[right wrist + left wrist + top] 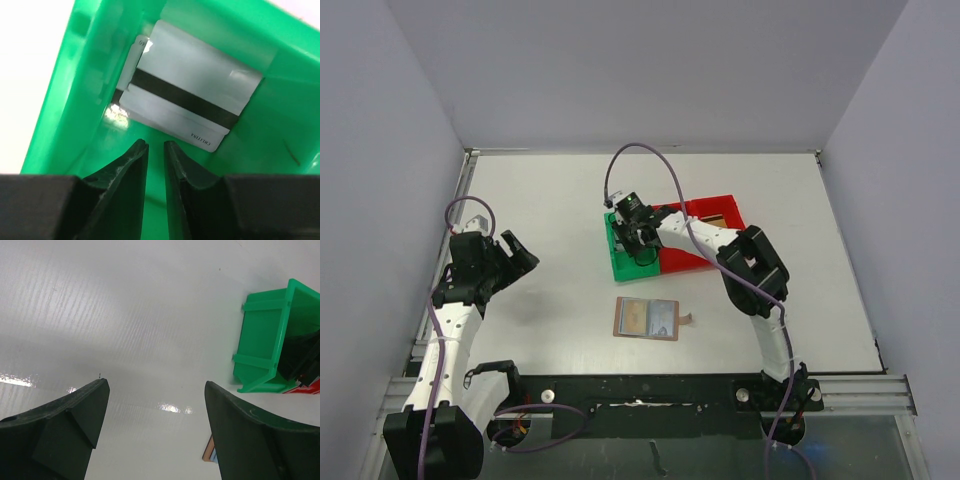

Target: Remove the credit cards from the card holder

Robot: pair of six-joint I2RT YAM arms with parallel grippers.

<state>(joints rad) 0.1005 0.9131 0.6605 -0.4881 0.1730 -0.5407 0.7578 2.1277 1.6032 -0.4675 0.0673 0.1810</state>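
Hanging over the left side of the white table [550,190], the left gripper [518,252] has its jaws spread wide with nothing between them; its wrist view shows only bare tabletop between the two dark fingers [75,425]. Further right, near the front edge of the table and roughly midway between the two arms, the card holder [647,319] lies opened flat with its pale blue-grey pockets facing up and its little brown tab sticking out on its right side. A corner of it also peeks in beside the right-hand finger in the left wrist view [210,454]. It is well apart from both grippers. Just behind it stands the green bin [618,262], and the right gripper [638,240] reaches down into it. In the right wrist view its jaws are drawn close, parted by only a narrow slit that shows green bin floor, gripping nothing. Just beyond the fingertips [141,150], a white card [187,102] with a black magnetic stripe lies tilted against the bin's inner wall, with the edge of a second card [131,65] showing beneath it at the left. Touching the green bin on its right side is the red bin [720,212].
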